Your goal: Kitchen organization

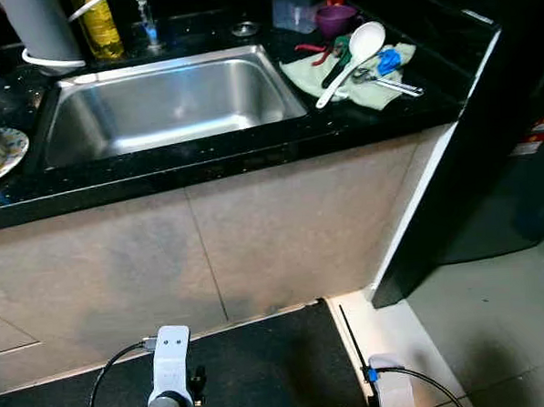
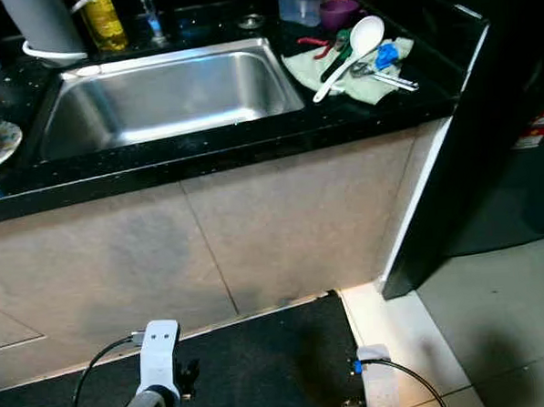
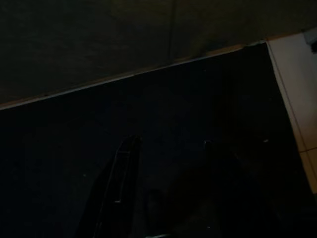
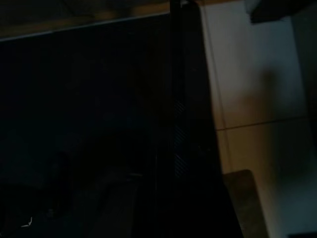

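Hanging low over the dark floor mat, the left gripper has its fingers parted and empty; the right gripper's jaws I cannot tell. Beyond the sink, utensils and a white spoon lie on a cloth at the counter's far right; seemingly still approaching, the robot must next raise an arm there.

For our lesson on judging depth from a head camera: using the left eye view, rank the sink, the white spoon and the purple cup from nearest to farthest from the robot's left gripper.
Measured from the left gripper, hanging low over the dark floor mat:
1. Sink, directly above it in the counter.
2. White spoon, on the green cloth to the sink's right.
3. Purple cup, behind the spoon, towards the back of the counter.
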`<state>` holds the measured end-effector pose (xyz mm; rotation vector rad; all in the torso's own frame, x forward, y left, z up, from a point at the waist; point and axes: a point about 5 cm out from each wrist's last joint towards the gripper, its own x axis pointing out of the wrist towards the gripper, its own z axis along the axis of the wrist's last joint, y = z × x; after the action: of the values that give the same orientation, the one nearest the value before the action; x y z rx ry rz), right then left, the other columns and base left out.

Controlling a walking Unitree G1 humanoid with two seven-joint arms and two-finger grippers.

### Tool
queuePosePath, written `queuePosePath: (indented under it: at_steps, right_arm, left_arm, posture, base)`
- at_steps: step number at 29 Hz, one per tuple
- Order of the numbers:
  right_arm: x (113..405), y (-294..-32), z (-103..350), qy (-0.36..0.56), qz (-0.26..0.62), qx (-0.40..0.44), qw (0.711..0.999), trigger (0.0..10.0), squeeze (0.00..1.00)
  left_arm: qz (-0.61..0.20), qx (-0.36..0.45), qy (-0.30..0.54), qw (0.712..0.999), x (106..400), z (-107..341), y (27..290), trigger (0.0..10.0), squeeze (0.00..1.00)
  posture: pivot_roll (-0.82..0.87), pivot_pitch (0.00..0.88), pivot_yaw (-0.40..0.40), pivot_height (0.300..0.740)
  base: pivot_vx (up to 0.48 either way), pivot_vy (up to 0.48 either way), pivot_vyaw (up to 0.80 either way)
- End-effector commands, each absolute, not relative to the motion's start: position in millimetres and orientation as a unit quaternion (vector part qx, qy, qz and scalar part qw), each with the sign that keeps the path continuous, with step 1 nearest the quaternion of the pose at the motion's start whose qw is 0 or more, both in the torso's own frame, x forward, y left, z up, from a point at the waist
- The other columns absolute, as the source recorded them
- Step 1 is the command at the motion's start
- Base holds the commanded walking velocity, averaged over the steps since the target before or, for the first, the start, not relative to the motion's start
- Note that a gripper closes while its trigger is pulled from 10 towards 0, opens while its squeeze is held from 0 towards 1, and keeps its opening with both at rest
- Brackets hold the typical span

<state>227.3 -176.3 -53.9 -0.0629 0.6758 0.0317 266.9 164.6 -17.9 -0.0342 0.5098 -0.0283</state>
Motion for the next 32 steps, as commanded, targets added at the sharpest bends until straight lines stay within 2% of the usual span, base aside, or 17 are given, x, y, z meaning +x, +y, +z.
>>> queuePosePath:
  at_steps: [1, 10, 12, 16, 19, 21, 22, 23, 24, 26, 27, 28, 29, 30, 32]
  right_arm:
    - [218, -169, -61, 0.348, 0.025, -0.026, 0.937, 10.0, 0.00]
    - [218, -168, -61, 0.348, 0.024, -0.025, 0.937, 10.0, 0.00]
    - [223, -170, -57, 0.329, 0.027, -0.026, 0.944, 10.0, 0.00]
    - [237, -173, -42, 0.276, 0.040, -0.025, 0.960, 10.0, 0.00]
    - [266, -179, -8, 0.170, 0.035, 0.007, 0.985, 10.0, 0.00]
    - [272, -180, 2, 0.141, 0.037, 0.016, 0.989, 10.0, 0.00]
    - [290, -178, 36, 0.058, 0.058, 0.035, 0.996, 10.0, 0.00]
    - [290, -178, 36, 0.058, 0.058, 0.035, 0.996, 10.0, 0.00]
    - [304, -173, 70, -0.011, 0.081, 0.049, 0.995, 10.0, 0.00]
    - [315, -167, 105, -0.071, 0.107, 0.061, 0.990, 10.0, 0.00]
    - [315, -167, 105, -0.071, 0.107, 0.061, 0.990, 10.0, 0.00]
    - [323, -163, 134, -0.115, 0.129, 0.070, 0.982, 10.0, 0.00]
    - [323, -163, 134, -0.115, 0.129, 0.070, 0.982, 10.0, 0.00]
    - [330, -159, 160, -0.148, 0.148, 0.079, 0.975, 10.0, 0.00]
    - [334, -158, 177, -0.168, 0.156, 0.086, 0.970, 10.0, 0.00]
  left_arm:
    - [-0.001, -0.014, 0.267, 0.964, 259, -24, 175, 10.0, 0.00]
    - [-0.006, 0.008, 0.251, 0.968, 260, -21, 176, 10.0, 0.00]
    - [-0.037, 0.043, 0.213, 0.975, 266, -10, 172, 10.0, 0.00]
    - [-0.055, 0.045, 0.167, 0.983, 271, 5, 170, 10.0, 0.00]
    - [-0.073, 0.070, 0.097, 0.990, 278, 34, 169, 10.0, 0.00]
    - [-0.076, 0.078, 0.080, 0.991, 281, 42, 169, 10.0, 0.00]
    - [-0.094, 0.092, 0.038, 0.991, 288, 64, 166, 10.0, 0.00]
    - [-0.094, 0.092, 0.038, 0.991, 288, 64, 166, 10.0, 0.00]
    - [-0.104, 0.101, -0.003, 0.989, 296, 87, 165, 10.0, 0.00]
    - [-0.105, 0.109, -0.046, 0.987, 304, 112, 164, 10.0, 0.00]
    - [-0.105, 0.109, -0.046, 0.987, 304, 112, 164, 10.0, 0.00]
    - [-0.100, 0.112, -0.083, 0.985, 311, 136, 163, 10.0, 0.00]
    - [-0.100, 0.112, -0.083, 0.985, 311, 136, 163, 10.0, 0.00]
    - [-0.096, 0.103, -0.116, 0.983, 317, 159, 162, 10.0, 0.00]
    - [-0.096, 0.098, -0.138, 0.981, 321, 174, 161, 10.0, 0.00]
  posture:
    - [-0.07, 0.188, 0.025, 0.740]
    - [-0.07, 0.183, 0.029, 0.740]
    - [-0.07, 0.181, 0.032, 0.740]
    - [-0.07, 0.180, 0.036, 0.740]
    - [-0.06, 0.185, 0.038, 0.740]
    - [-0.06, 0.185, 0.038, 0.740]
    - [-0.06, 0.188, 0.038, 0.740]
    - [-0.06, 0.188, 0.038, 0.740]
    - [-0.06, 0.190, 0.039, 0.740]
    - [-0.06, 0.190, 0.039, 0.740]
    - [-0.06, 0.190, 0.039, 0.740]
    - [-0.06, 0.189, 0.040, 0.740]
    - [-0.06, 0.189, 0.040, 0.740]
    - [-0.06, 0.187, 0.039, 0.740]
    - [-0.06, 0.187, 0.039, 0.740]
  base:
    - [0.000, 0.000, 0.00]
    - [0.000, 0.000, 0.00]
    - [0.000, 0.000, 0.00]
    - [0.000, 0.000, 0.00]
    - [0.000, 0.000, 0.00]
    - [0.000, 0.000, 0.00]
    - [0.000, 0.000, 0.00]
    - [0.000, 0.000, 0.00]
    - [0.000, 0.000, 0.00]
    - [0.000, 0.000, 0.00]
    - [0.000, 0.000, 0.00]
    - [0.000, 0.000, 0.00]
    - [0.000, 0.000, 0.00]
    - [0.000, 0.000, 0.00]
    - [0.000, 0.000, 0.00]
